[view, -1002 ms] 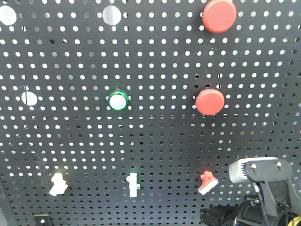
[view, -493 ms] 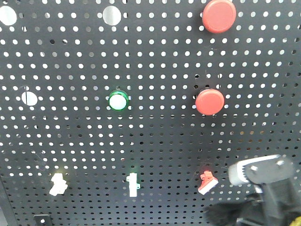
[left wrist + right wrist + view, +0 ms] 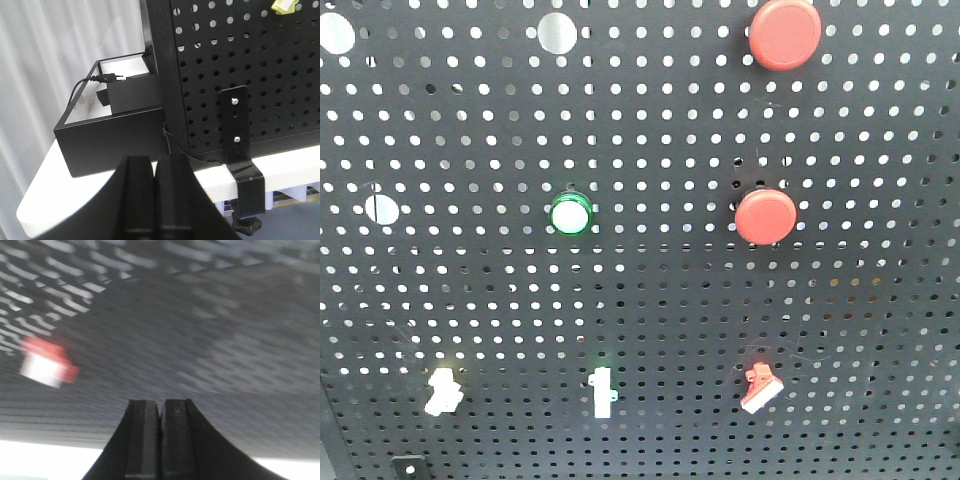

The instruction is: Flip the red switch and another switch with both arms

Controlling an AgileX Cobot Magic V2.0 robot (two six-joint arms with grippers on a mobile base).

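One red switch [image 3: 759, 387] sits low on the right part of the black pegboard [image 3: 650, 300] in the front view, its white tip pointing down and to the left; no arm shows in that view. In the right wrist view the same switch appears as a blurred red and white patch at the left, above and well to the left of the right claw [image 3: 160, 440], which is clenched with its two black fingers pressed together and nothing between them; switch and claw are apart, with the blurred board filling the space between. On the board, two white switches share the red one's row: one [image 3: 604, 392] near the middle and one [image 3: 443, 391] at the left. Above them a green-ringed button [image 3: 571, 213] sits at mid-height, with a round red button [image 3: 766, 216] to its right, directly above the red switch, and a second red button [image 3: 785, 33] at the top edge. The left claw [image 3: 154, 200] is likewise clenched on nothing, hanging before the board's lower corner, where a black bracket [image 3: 241, 155] clamps the board to the white counter [image 3: 45, 200]. A black box [image 3: 112, 132] with a cable [image 3: 85, 82] plugged in stands on the counter beside the board, and a yellow piece [image 3: 285, 5] shows at the top edge of that view.
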